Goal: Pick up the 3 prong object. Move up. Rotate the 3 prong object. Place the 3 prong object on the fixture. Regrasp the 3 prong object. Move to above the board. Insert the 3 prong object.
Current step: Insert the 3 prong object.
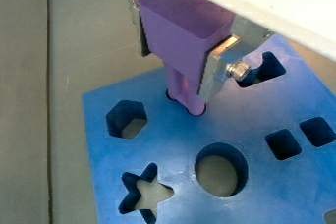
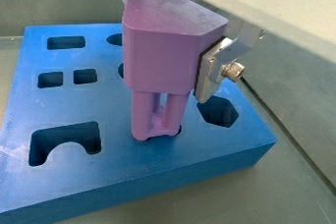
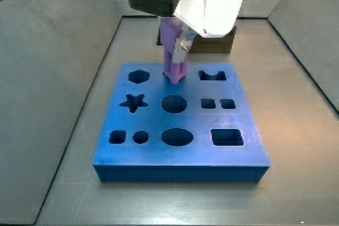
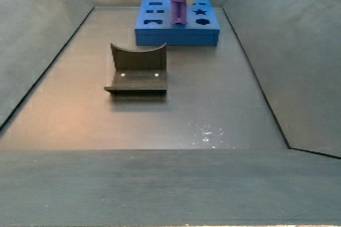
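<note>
1. Grey metal floor [image 4: 173, 121] with sloping grey walls around it makes the work area in both side views.
2. On this floor lies the board [image 3: 146, 141], a flat blue block with cut-out holes; a star hole [image 3: 133, 101], round holes and square holes are seen in its top face.
3. In a side view the board [image 4: 193, 34] is at the far end of the floor, and the fixture [image 4: 136, 70], a dark bracket with a curved notch, stands well apart from it, nearer to the camera.
4. The gripper [image 3: 173, 34] is above the board, over the middle of its edge nearest the fixture, pointing downward.
5. It is clenched on the 3 prong object [image 3: 172, 56]: in both wrist views the silver fingers [image 2: 218, 63] press on the sides of the light-purple piece.
6. The 3 prong object [image 2: 160, 81] stands upright, and its lower end [image 1: 188, 98] is at the top face of the board [image 1: 157, 140].
7. In a wrist view the lower end seems to be in a hole of the board [image 2: 144, 164], but how deep it goes I cannot tell.
8. A hexagon hole [image 1: 126, 118] is just beside the piece.
</note>
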Robot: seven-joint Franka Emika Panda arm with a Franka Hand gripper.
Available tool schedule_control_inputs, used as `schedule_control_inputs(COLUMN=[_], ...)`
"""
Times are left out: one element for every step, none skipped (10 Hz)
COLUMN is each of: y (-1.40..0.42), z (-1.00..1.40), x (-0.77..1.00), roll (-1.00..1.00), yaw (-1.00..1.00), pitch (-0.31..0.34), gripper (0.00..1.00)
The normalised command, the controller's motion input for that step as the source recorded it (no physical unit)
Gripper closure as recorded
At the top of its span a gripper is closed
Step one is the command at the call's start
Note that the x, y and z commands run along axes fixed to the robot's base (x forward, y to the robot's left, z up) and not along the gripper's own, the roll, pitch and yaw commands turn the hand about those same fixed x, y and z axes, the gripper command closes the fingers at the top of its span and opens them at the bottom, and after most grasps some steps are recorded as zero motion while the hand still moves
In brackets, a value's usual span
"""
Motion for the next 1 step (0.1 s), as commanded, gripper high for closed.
schedule_control_inputs(y=[0.00], z=[0.00], x=[0.00], roll=[0.00], yaw=[0.00], pitch=[0.000], gripper=[1.00])
